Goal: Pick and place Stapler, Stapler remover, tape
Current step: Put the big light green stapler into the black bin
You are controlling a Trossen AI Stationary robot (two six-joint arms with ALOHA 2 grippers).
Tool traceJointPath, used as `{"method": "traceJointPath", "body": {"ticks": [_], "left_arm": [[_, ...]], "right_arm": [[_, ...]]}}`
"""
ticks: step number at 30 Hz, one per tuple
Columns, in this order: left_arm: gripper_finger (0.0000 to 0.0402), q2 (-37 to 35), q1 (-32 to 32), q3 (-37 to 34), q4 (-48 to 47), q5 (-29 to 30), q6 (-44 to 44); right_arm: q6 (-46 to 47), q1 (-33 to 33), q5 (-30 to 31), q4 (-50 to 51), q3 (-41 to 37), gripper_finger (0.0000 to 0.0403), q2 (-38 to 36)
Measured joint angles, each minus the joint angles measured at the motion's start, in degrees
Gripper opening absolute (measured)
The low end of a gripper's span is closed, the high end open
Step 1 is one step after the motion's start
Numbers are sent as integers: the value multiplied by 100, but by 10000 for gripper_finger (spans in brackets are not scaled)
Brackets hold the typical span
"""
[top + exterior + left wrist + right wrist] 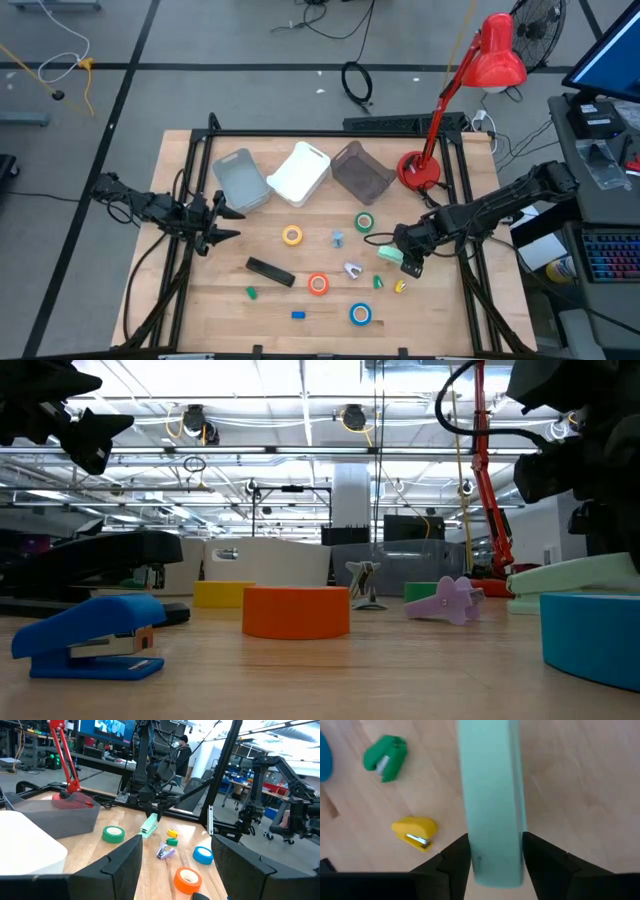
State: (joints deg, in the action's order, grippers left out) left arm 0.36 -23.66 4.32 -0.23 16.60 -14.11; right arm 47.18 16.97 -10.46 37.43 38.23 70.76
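Now look at your right gripper (408, 262). It sits over the right side of the wooden table (180, 200), and its two dark fingers (454, 860) squeeze the sides of a long mint-green stapler (388, 253). The right wrist view shows the stapler (492, 800) held tight between them, with the wood close under it.

Just near of that stapler lie a tiny yellow stapler (414, 832) and a tiny green stapler (386, 757), apart from each other.

Your left gripper (222, 222) waits over the left side of the table, holding nothing, with its fingers spread wide.

The four tape rolls lie flat on the table. The yellow tape roll (292, 236) is near the middle. The green tape roll (364, 222) is to its right. The orange tape roll (318, 284) lies nearer the front, and the blue tape roll (360, 314) is closest to the front edge.

A long black stapler (270, 271) lies left of the orange roll. A small purple staple remover (353, 269) lies between the orange roll and your right gripper.
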Motion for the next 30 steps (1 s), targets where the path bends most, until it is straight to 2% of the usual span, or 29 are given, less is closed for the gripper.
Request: {"method": "traceJointPath", "body": {"ticks": [7,23,30], "left_arm": [[241,2,1,0,0,0,4],[241,2,0,0,0,0,-2],[241,2,2,0,2,0,0]], "right_arm": [[9,-1,11,-54,-64,121,0],[177,-2,-40,-209,-65,122,0],[308,0,-458,-253,-65,122,-144]]}}
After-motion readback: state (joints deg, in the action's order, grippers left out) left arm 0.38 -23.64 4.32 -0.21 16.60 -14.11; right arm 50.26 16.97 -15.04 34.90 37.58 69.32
